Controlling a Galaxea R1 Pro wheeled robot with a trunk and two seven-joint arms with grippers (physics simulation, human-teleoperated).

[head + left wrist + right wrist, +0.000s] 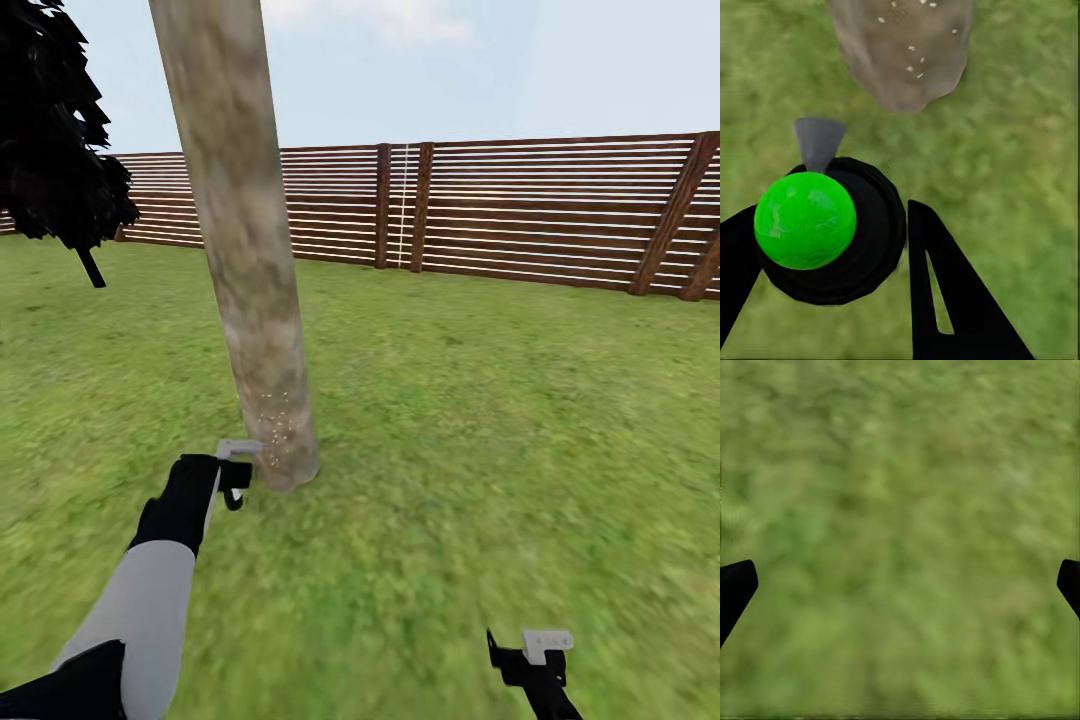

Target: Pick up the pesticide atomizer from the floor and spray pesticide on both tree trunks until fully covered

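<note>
Head view. We see no brand, label or writing on any surface. The tree trunk [245, 260] rises from the lawn [480, 420] left of centre, leaning slightly, with pale specks low on its bark. The left gripper [238, 480] sits just beside the trunk's base; whether it touches the bark we cannot tell. Open grass extends to the right and toward the slatted wooden fence [520, 210] that bounds the lawn's far edge. A dark-leaved tree [55, 150] stands at the far left edge, well apart from the trunk. The right gripper [530, 655] hangs over bare grass near the lower edge, well apart from the trunk.

Left wrist view. We see the pesticide atomizer [832, 225], a black round body with a bright green ball on it and a grey nozzle, held between the two black fingers [945, 300] of the left gripper, which close on its sides. The nozzle points toward the trunk's speckled base [904, 52], near but apart, with grass between.

Right wrist view. We see only the tips of the right gripper's fingers [735, 589] at opposite margins, spread wide with nothing between them, over blurred grass [900, 540].
</note>
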